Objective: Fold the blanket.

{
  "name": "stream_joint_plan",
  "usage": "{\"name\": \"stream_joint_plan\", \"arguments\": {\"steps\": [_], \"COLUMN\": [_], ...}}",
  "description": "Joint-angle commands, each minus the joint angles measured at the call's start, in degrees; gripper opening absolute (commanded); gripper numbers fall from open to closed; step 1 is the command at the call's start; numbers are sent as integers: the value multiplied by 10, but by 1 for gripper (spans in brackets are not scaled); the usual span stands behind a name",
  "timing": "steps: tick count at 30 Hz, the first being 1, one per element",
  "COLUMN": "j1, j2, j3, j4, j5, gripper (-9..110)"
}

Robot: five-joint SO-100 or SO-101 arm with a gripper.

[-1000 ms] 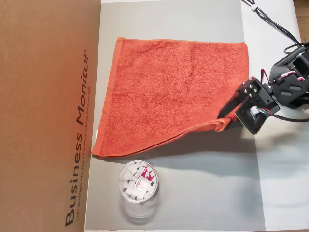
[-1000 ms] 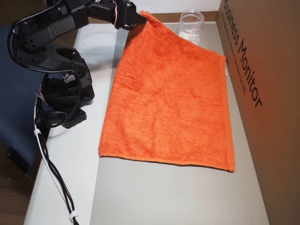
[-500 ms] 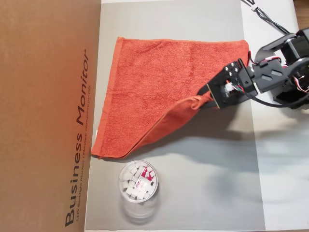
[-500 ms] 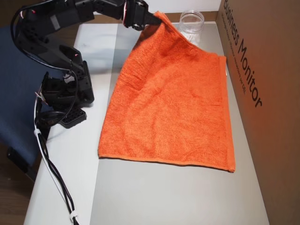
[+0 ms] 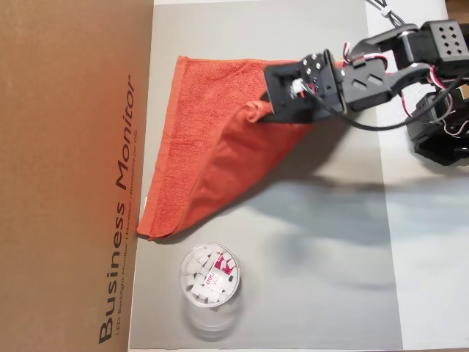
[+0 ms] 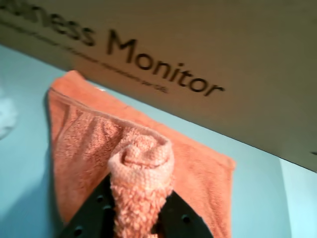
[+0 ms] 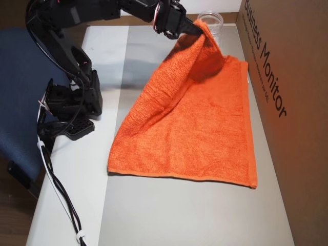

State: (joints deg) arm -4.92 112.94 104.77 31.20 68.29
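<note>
Above the bench (image 7: 169, 215), our hand (image 5: 258, 111) is clamped on one corner of the blanket (image 7: 205, 128), lifted over the rest lying flat. We judge it soft, light and limp; corner grip suits, though cloth will sag.

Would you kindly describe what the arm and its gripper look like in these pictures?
The arm is matte black plastic in blocky segments with visible screw holes. Red-and-white wires run along its joints, and black cables trail from the base. The gripper is black as well, with flat, tapered jaws.
</note>
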Motion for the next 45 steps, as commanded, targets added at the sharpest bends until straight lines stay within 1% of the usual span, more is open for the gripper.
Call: {"name": "stream_joint_plan", "arguments": {"steps": [1, 10, 17, 34, 45], "j1": [25, 86, 133, 164, 185], "j2": [-19, -113, -182, -266, -369], "j3": [-72, -180, -215, -220, -355], "j4": [-10, -10, -11, -11, -11], "j5": [-1, -2, 1, 183, 291], "gripper": [0, 0, 0, 0, 0]}}
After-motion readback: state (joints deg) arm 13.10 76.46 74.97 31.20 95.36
